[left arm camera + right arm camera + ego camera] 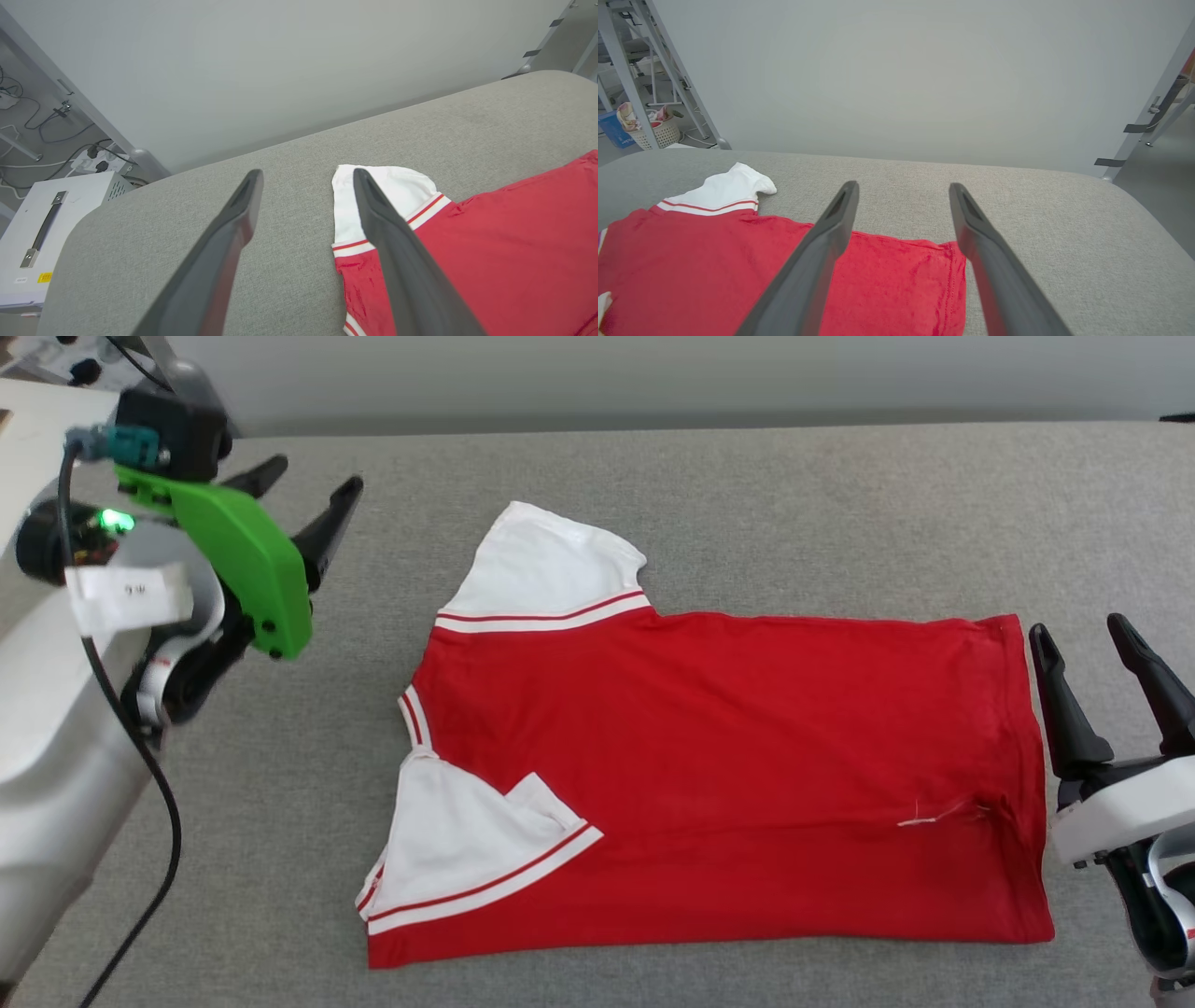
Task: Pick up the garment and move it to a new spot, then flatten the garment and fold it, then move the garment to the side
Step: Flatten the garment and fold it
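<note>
- Grey fabric-covered worktop (747,504) with a plain pale wall (653,373) behind it. Past the edge, the left wrist view shows a white box (51,233) and the right wrist view a basket (658,133).
- Left gripper (317,471): jaws spread wide and holding nothing. It is moving in the air off the cloth at about 10 o'clock from the shirt's middle, near the far sleeve (551,560).
- Right gripper (1079,630): jaws also wide and empty. It sits at 3 o'clock, just beside the hem (1022,756), and hovers clear of the cloth.
- My read on the placement: one gripper is at each end of the cloth, ready to pinch opposite ends for smoothing or a fold.
- Garment (728,775) lies flat mid-worktop, between the two grippers.
- Long axis runs 9 to 3 o'clock in the head view. The collar (411,714) points to 9, the robot's left, and the hem to 3.
- The far sleeve sticks out towards 11 o'clock, spread on the worktop.
- The near sleeve (457,840), at 8 o'clock, is turned in over the red body, so the outline isn't symmetric.
- The body is mostly smooth, with slight puckering and a loose white thread (934,819) near the hem at 4 o'clock.
- Judgement: flattening looks nearly done and the fold just started. Thin fabric will likely drag and bunch if only one end is lifted.
</note>
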Robot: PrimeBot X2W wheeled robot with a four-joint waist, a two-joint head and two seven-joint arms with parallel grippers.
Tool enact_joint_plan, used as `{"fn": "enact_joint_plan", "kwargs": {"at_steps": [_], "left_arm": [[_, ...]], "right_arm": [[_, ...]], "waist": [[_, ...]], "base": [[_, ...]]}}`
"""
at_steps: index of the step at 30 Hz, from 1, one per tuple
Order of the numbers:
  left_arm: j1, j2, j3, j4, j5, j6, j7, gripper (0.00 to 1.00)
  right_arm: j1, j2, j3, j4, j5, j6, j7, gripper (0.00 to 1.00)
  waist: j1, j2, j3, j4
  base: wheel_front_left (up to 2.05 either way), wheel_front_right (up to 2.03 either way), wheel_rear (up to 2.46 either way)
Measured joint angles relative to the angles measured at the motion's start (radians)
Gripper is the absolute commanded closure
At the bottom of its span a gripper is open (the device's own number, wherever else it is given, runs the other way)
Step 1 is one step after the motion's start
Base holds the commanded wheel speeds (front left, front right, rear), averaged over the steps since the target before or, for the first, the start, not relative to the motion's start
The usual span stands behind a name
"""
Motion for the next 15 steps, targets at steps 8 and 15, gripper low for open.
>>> {"fn": "enact_joint_plan", "kwargs": {"at_steps": [8, 15], "left_arm": [[-0.292, -0.108, -0.026, 0.171, -0.024, -0.067, 0.216, 0.0], [-0.464, -0.149, -0.077, 0.308, -0.075, -0.101, 0.464, 0.0]], "right_arm": [[-0.063, 0.033, 0.022, -0.036, -0.03, 0.0, -0.033, 0.0], [-0.141, 0.049, 0.082, -0.044, -0.032, 0.0, -0.056, 0.0]], "waist": [[0.0, 0.0, 0.116, -0.046], [0.0001, 0.0, 0.233, -0.098]], "base": [[0.0, 0.0, 0.0], [0.0, 0.0, 0.0]]}}
